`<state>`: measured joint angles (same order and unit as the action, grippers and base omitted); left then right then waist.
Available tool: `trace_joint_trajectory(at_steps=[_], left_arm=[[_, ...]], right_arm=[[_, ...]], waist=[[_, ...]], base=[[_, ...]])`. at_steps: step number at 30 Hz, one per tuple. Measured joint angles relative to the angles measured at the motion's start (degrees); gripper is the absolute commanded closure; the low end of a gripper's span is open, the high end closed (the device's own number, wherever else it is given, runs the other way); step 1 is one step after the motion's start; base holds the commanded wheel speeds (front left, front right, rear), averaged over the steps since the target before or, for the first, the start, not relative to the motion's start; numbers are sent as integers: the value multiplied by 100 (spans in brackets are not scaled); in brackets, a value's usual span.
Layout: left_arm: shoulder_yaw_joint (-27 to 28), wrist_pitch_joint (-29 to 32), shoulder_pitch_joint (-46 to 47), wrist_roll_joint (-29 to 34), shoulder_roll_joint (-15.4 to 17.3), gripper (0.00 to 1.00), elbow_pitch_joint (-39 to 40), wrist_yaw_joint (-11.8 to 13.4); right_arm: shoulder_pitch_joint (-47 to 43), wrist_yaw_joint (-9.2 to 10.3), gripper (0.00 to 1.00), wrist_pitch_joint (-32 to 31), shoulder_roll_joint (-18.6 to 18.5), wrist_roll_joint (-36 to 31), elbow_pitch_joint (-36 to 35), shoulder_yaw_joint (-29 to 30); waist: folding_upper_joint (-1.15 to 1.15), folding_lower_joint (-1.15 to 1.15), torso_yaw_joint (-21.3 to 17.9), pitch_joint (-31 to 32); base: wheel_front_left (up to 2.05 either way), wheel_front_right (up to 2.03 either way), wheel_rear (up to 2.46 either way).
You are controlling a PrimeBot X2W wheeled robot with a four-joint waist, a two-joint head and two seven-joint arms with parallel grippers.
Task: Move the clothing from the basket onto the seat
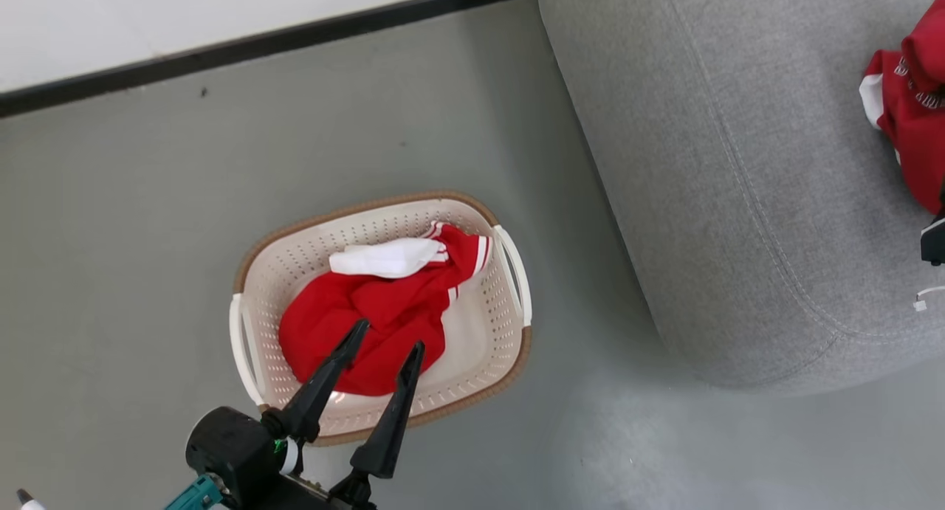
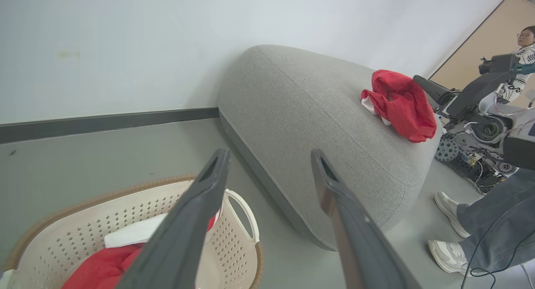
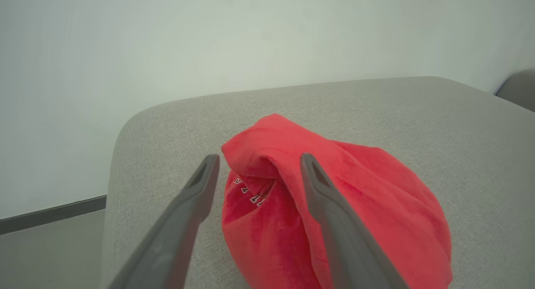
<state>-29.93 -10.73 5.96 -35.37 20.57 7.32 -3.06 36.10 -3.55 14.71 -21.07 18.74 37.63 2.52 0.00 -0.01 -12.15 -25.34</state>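
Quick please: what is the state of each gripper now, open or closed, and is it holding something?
Left gripper: open, holding nothing, over the basket garment.
Right gripper: open, holding nothing, over the seat garment.

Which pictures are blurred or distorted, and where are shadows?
Head view: sharp, soft shadow on floor beside seat. Left wrist view: wide-angle bulge in the seat. Right wrist view: fingers blurred low down, red garment sharp.

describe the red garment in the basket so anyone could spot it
Beside the big grey seat, a cream basket stands on the floor. The red clothing lies crumpled inside, unlike the red garment on the seat, with a white fold on top.
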Motion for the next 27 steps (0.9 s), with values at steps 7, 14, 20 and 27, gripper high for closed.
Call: trace_joint_trajectory(at_steps=[7,14,20,27], left_arm=[[107,-105,18,-83,-272,0,-514,92],[403,-230,42,-299,-426,0,-954,237],[545,-257,21,-305,-445,0,-1162,314],[760,-305,-150,-305,-485,0,-1352,472]], right_arm=[[-396,-51,0,0,245,-164,-605,-170],[-915,-101,0,-1,556,-330,-1151,-389],[-1209,-159,0,0,720,-423,-1424,-579],[-1857,-205,0,-1,1037,-527,-1711,-934]], waist=[[0,0,163,423],[0,0,395,871],[0,0,628,1164],[-1,0,1031,1513]], base=[[0,0,0],[0,0,0],[0,0,0],[0,0,0]])
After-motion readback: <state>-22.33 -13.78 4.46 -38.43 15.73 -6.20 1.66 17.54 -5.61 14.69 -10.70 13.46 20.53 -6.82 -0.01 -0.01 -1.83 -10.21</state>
